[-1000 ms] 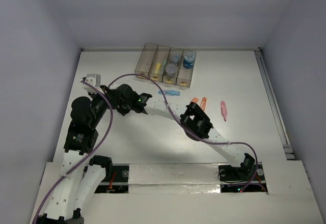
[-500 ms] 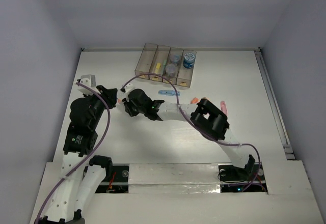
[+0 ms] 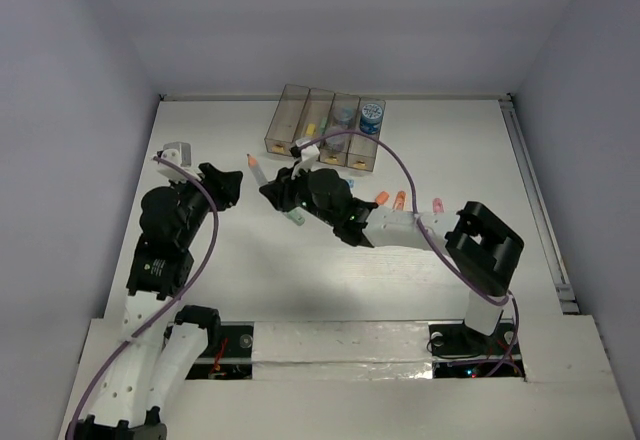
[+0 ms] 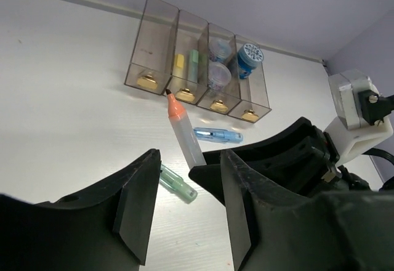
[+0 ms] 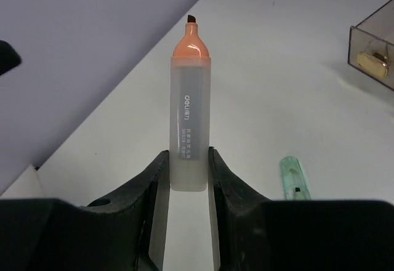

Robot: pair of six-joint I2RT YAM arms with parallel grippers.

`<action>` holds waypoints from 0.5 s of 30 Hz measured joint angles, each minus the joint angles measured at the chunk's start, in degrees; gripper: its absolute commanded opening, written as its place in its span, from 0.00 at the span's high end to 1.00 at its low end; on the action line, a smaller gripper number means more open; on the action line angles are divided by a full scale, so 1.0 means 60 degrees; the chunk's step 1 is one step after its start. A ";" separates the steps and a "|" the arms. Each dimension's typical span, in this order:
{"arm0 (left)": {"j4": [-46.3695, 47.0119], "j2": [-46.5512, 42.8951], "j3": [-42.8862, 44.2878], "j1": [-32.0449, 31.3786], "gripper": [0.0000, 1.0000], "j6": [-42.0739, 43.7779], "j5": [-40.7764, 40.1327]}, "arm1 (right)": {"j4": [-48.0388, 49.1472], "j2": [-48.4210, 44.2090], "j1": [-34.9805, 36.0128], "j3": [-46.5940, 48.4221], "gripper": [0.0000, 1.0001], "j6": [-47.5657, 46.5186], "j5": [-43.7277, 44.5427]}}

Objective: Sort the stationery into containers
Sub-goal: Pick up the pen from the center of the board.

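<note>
My right gripper [image 5: 184, 172] is squeezed tight on the orange marker [image 5: 189, 98]. The marker stands up with its dark tip at 12 o'clock. A green stick [image 5: 294, 175] lies flat on the table [image 5: 295, 68] at about 3 o'clock from my fingers. My left gripper [image 4: 188, 215] is spread apart and holds nothing. Seen from above, the four bins [image 3: 293, 100] sit at 1 o'clock from the marker. Two orange sticks [image 3: 382, 197] and a pink stick [image 3: 437, 206] lie at 3 o'clock.

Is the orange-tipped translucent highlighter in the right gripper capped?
No, the orange-tipped highlighter in the right gripper shows a bare dark nib.
</note>
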 measured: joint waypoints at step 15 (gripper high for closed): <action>0.0412 0.1177 -0.0080 0.0142 0.56 -0.0222 0.1581 | 0.1104 -0.0189 0.0000 -0.0481 1.00 0.0521 -0.0521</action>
